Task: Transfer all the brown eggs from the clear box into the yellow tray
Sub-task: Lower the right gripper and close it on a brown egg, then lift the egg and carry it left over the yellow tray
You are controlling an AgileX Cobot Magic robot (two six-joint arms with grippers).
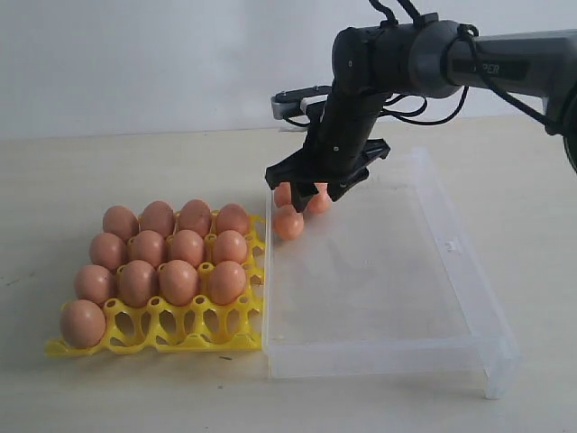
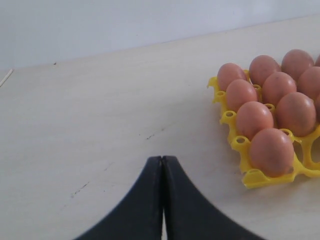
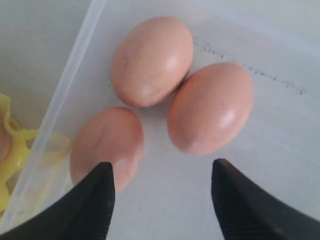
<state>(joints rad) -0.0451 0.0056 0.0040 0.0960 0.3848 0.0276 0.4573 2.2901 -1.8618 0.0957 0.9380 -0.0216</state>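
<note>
Three brown eggs lie together in the far left corner of the clear box [image 1: 388, 354]: one [image 3: 152, 60] by the wall, one [image 3: 210, 107] beside it and one [image 3: 107, 145] near a fingertip. My right gripper [image 3: 162, 167] hangs open just above them [image 1: 317, 197], holding nothing. The yellow tray [image 1: 194, 329] sits left of the box with several brown eggs [image 1: 178, 281] in its cups; three cups in its front row show bare. My left gripper [image 2: 162, 159] is shut and empty over the table, beside the yellow tray [image 2: 260, 177].
The clear box's wall [image 3: 65, 95] runs close beside the eggs, with the tray's edge [image 3: 12, 150] just beyond it. The right arm [image 1: 469, 59] reaches in from the upper right. Bare tabletop [image 2: 100, 125] lies ahead of the left gripper.
</note>
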